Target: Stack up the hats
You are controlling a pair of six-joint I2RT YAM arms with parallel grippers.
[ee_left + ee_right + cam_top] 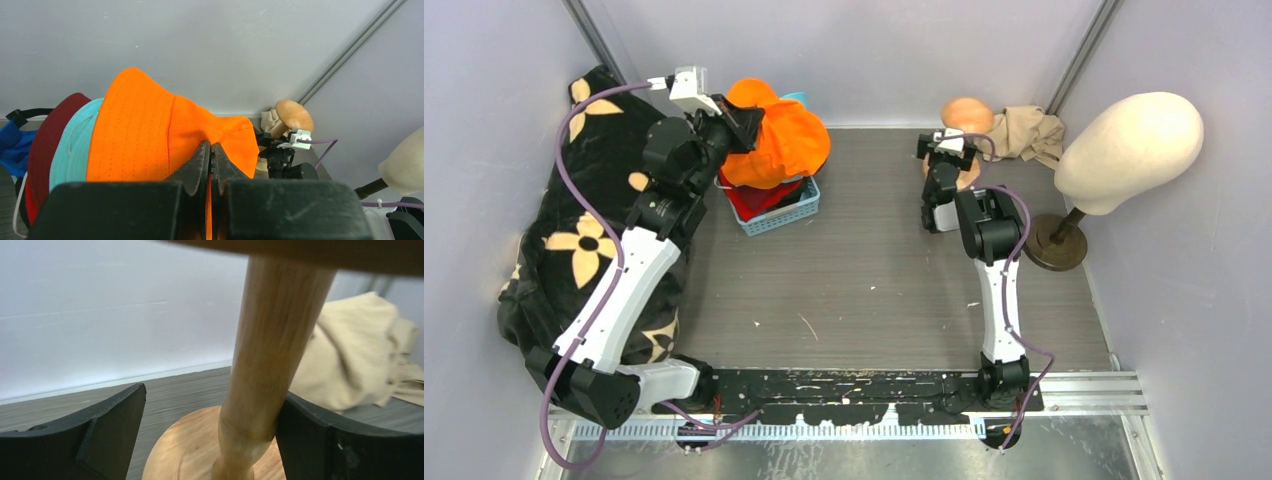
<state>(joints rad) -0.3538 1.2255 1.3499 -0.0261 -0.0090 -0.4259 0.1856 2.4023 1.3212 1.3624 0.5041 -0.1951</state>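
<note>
**Steady the stand first, then bring the orange hat over**

The left gripper (pixel 210 150) has its fingers pressed together on a fold of the orange bucket hat (pixel 135 130). The fabric is pinched right at the fingertips, and the crown bulges away beyond and to the left of them. Past the orange hat on that same side sit the teal hat (pixel 75 145), the red hat (pixel 47 135) and a corner of the blue cap (pixel 12 142). Seen from above, the pinched hat hangs over the blue basket (pixel 789 212), with red fabric lying inside it.

The right gripper (pixel 214 395) has its fingers spread wide on either side of the wooden post (pixel 270 340). The post looks to be against the right-hand finger, with an open gap to the left-hand one. The round wooden base (pixel 185 445) lies below and between the fingers. The beige cloth (pixel 360 355) lies beyond the right-hand finger and is no part of the job.

My reading is that the stand is about to be braced so the hat can go over its rounded top (pixel 969 113).

- Centre the post between the right fingers before closing, since an off-centre squeeze would likely tip or drag the base.
- The left pinch is thin, holding fabric only, so carry the hat slowly to avoid swing.
- Lower the crown's opening squarely over the top before the fingers part.
- Release only once the hat's weight rests on the stand.
</note>
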